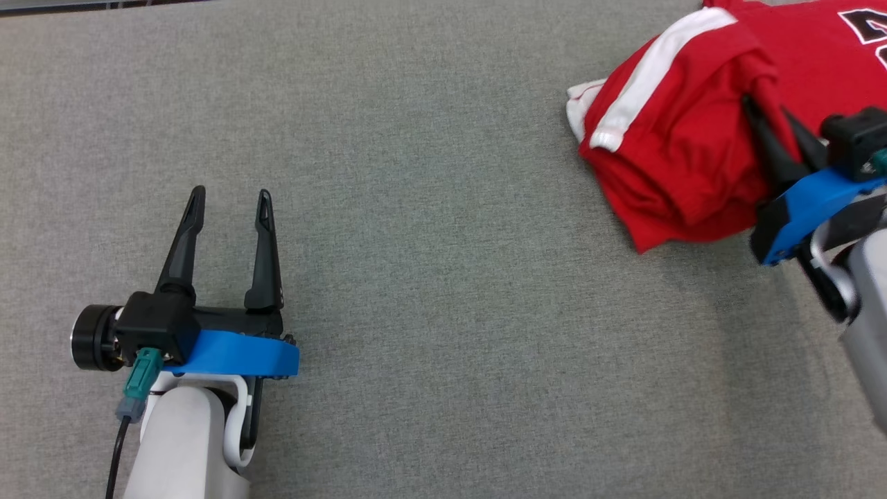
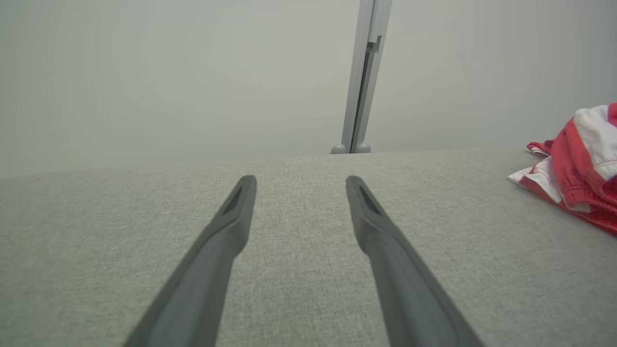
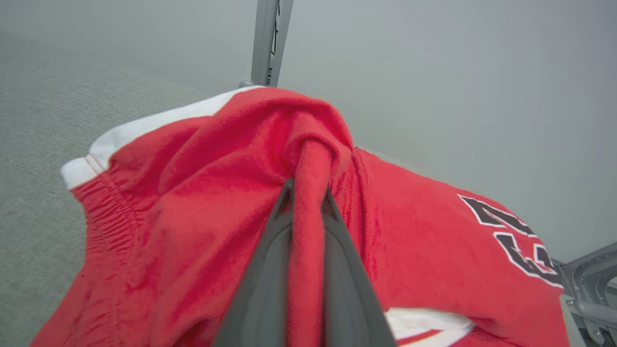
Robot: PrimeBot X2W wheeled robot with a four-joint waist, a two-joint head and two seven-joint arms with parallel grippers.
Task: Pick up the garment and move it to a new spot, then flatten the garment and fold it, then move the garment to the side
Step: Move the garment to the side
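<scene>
I see the garment at the far right of the grey surface. It is a red jersey, bunched and rumpled, with a white stripe, a white hem and black numerals edged in white. One ridge of its cloth is pinched up in the right gripper; the rest drapes down.

bright, even, diffuse light throughout. a faint soft shadow lies on the table beside the garment. wrist views bow at the edges (wide-angle lens); the near fingers look soft.
</scene>
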